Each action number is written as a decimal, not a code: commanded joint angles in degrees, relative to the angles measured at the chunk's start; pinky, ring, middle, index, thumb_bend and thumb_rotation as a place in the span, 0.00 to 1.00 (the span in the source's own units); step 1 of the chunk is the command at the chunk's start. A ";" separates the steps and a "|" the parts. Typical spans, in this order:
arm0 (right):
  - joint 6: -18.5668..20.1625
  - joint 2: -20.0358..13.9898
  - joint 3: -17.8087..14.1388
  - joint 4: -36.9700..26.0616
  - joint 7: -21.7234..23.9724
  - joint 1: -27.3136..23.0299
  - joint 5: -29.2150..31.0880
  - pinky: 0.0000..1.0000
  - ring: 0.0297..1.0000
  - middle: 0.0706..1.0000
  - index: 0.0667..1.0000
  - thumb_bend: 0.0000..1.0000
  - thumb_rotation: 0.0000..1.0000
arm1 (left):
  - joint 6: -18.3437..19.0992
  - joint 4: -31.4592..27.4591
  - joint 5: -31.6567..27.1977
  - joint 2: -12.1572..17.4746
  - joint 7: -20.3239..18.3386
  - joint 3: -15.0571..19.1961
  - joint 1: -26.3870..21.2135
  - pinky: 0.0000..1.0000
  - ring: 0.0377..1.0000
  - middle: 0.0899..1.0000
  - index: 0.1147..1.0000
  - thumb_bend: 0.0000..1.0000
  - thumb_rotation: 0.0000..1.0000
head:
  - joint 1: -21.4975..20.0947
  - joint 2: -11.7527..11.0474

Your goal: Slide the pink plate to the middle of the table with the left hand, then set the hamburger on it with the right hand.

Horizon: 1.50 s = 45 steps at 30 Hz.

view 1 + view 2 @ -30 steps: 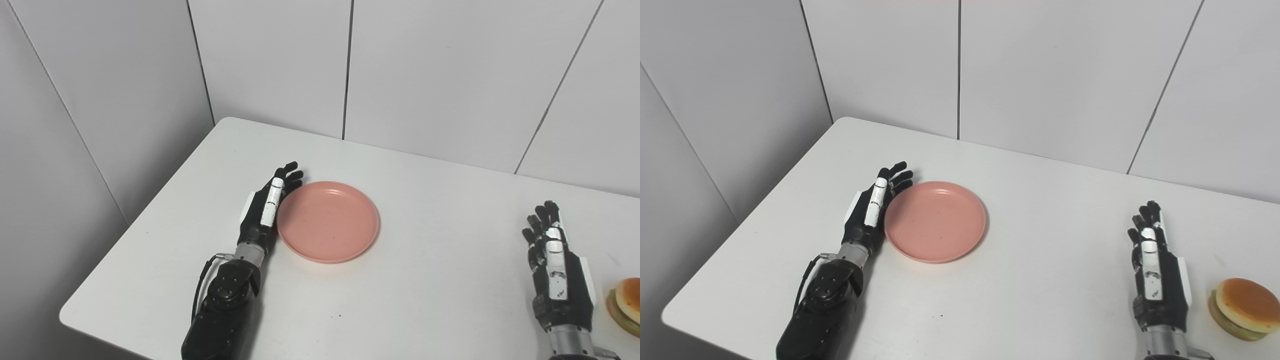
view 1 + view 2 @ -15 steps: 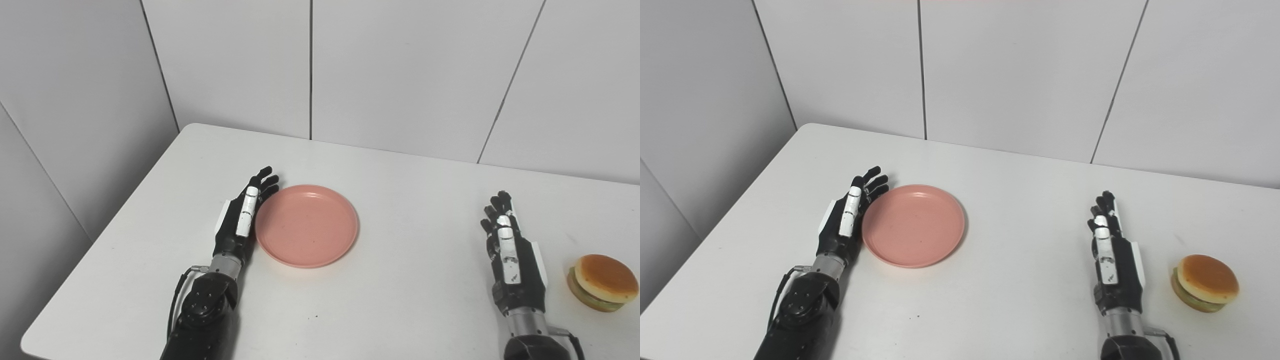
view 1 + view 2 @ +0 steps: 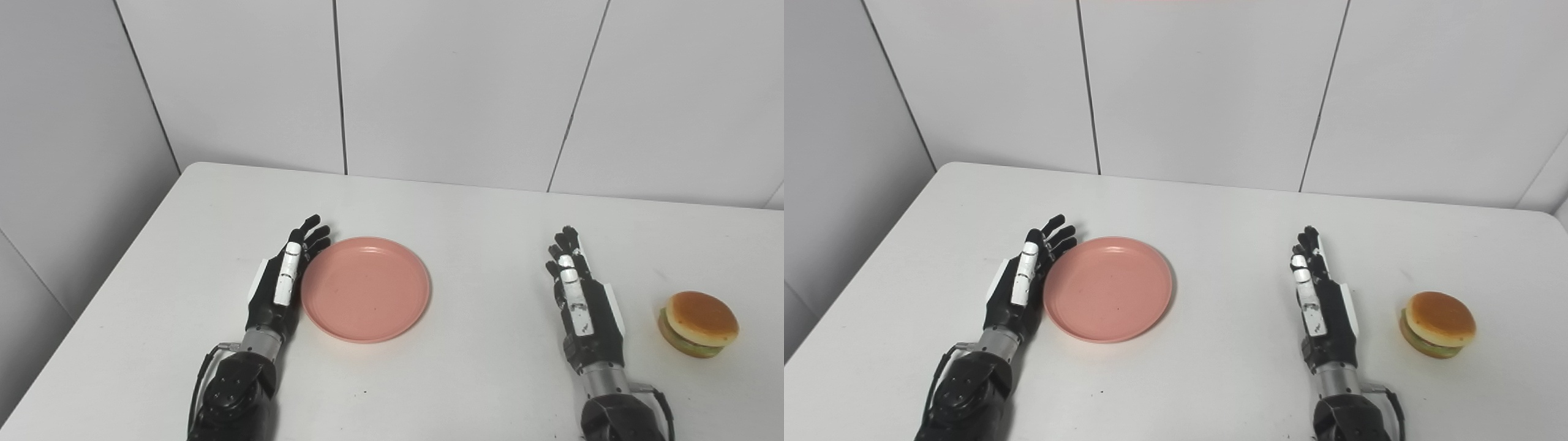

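Step in hand: plate slide, first half of the task. Left hand set edge-on, fingers extended and apart, holding nothing, its inner side against the rim of the pink plate at the plate's 9 o'clock. Whether it truly touches the rim or sits just beside it cannot be settled from either view.

Plate lies left of table centre, empty.

Right hand is moving left, fingers straight, empty, palm facing inward, well apart from the plate at its 3 o'clock. Hamburger sits at 3 o'clock of the right hand, near the table's right side, untouched.

Next move, by judgement: sideways push toward 3 o'clock, kept low so the rim does not ride under the fingers.

Hidden: both palms; forearms cut off by the bottom edge.
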 commanded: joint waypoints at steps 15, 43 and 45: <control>-0.61 4.12 1.84 2.91 -2.65 1.99 -2.72 1.00 0.98 0.98 0.97 0.56 0.89 | 1.62 1.76 -0.11 -2.42 -4.38 -3.76 2.58 0.92 0.91 0.90 0.89 0.57 1.00 | -6.17 0.02; 1.40 7.28 4.67 3.11 -4.85 0.64 -5.29 1.00 1.00 0.99 0.99 0.59 0.83 | -1.54 3.07 -0.82 -2.68 -8.69 -3.41 3.23 0.94 0.94 0.93 0.92 0.54 1.00 | -18.69 0.62; 1.01 7.42 5.12 3.62 -5.44 0.42 -6.54 1.00 0.99 0.98 0.99 0.60 0.87 | -2.32 3.27 -0.68 -2.17 -9.43 -3.55 3.20 0.96 0.96 0.95 0.94 0.53 1.00 | -20.23 0.46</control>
